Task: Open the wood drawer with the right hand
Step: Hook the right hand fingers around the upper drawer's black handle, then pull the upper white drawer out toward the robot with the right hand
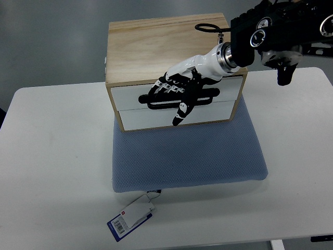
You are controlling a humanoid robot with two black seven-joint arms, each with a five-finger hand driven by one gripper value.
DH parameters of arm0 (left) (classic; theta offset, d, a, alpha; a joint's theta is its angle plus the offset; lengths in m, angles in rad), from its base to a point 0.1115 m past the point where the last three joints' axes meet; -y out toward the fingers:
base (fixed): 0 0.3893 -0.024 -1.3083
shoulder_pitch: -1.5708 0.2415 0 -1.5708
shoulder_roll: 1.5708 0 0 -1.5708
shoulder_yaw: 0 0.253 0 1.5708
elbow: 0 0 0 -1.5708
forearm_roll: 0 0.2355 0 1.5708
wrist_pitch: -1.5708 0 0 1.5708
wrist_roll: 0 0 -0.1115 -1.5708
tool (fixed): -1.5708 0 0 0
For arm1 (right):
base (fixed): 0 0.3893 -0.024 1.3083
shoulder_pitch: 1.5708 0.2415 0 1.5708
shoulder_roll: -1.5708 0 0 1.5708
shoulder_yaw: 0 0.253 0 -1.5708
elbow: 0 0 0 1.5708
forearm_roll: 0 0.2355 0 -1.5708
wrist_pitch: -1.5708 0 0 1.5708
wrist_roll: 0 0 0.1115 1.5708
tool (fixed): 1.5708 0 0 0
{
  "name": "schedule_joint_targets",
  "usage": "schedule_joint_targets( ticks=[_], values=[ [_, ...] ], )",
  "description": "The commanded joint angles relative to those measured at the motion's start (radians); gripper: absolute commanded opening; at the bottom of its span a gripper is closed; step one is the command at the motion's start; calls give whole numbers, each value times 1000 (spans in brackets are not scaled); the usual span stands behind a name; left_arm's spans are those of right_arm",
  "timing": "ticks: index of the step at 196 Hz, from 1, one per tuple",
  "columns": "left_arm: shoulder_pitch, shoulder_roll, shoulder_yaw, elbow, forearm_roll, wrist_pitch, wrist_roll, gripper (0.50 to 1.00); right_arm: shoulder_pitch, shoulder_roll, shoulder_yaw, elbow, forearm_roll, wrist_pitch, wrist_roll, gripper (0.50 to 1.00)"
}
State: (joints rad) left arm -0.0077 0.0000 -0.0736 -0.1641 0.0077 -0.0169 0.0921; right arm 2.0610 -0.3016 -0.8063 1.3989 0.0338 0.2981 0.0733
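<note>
Wood drawer box (156,49): one, two white drawer fronts
Blue mat (190,156): one, under box
Tag (130,219): one, on bench (52,172)
Right hand (179,88): fingers curled over upper drawer's black handle (208,96)

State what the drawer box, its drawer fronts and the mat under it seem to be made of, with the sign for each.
Box: pale unfinished-looking wood, faint grain lines show.
Drawer fronts: smooth white, perhaps painted or laminated; no grain.
Mat: blue-grey fabric or foam, dotted weave texture, soft rounded edges.
</note>
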Motion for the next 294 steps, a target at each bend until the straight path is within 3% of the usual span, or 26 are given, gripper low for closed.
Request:
schedule_joint_targets(
  ticks=[1,153,218,294],
  values=[
    [0,0,0,0,0,0,0,1000,-7,4,-7,0,0,-11,-7,921],
    [0,0,0,0,0,0,0,1000,-28,10,-11,0,0,-45,-30,919],
    [0,0,0,0,0,0,0,1000,-28,6,-30,2,-5,-30,-30,919],
    [0,0,0,0,0,0,0,1000,-9,-8,-42,19,-11,39,-29,919]
  ],
)
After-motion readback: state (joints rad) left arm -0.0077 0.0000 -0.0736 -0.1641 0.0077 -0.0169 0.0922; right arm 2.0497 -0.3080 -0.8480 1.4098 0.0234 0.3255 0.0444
